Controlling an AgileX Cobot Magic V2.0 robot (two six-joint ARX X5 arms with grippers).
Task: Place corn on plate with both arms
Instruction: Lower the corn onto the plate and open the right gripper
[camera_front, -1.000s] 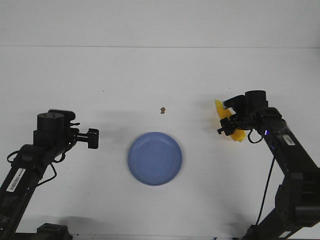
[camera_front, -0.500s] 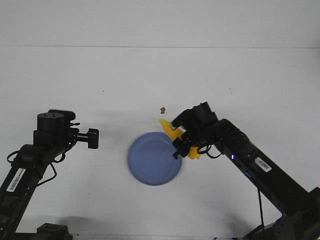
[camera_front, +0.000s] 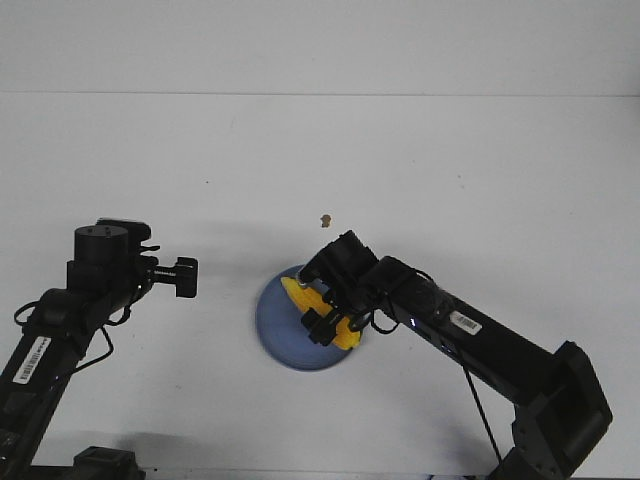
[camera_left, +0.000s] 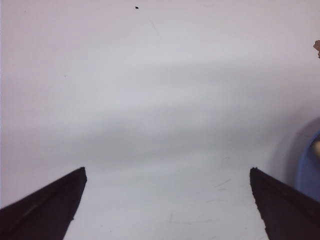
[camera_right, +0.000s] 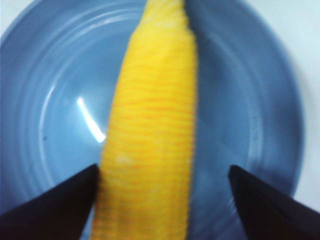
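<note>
**Corn over the plate, right arm on it**

I see the corn (camera_front: 322, 315), a bright yellow cob with fine ribbed rows of kernels, narrowing toward one end, lying across the plate (camera_front: 275, 330). In the right wrist view the corn (camera_right: 150, 125) runs straight up the middle of the plate (camera_right: 250, 130), which is smooth, glossy periwinkle blue, round and shallow, with faint concentric rings and a small bright highlight on its floor. Whether the cob rests on the plate or hangs just above it I cannot tell.

My right gripper (camera_front: 322, 320) sits over the cob on the plate. In the wrist view its pointed black fingers (camera_right: 55, 200) stand wide apart; one touches the cob's side and the other is clear of it, so it has no pinch on the corn.

My left gripper (camera_front: 186, 277) hovers well apart from the plate, over bare white table (camera_front: 200, 150). From its wrist camera the two dark, tapered fingers (camera_left: 45, 210) are spread wide and hold nothing, with only matte white surface between them.

A small brown speck (camera_front: 325, 220) lies on the table just beyond the plate.
</note>
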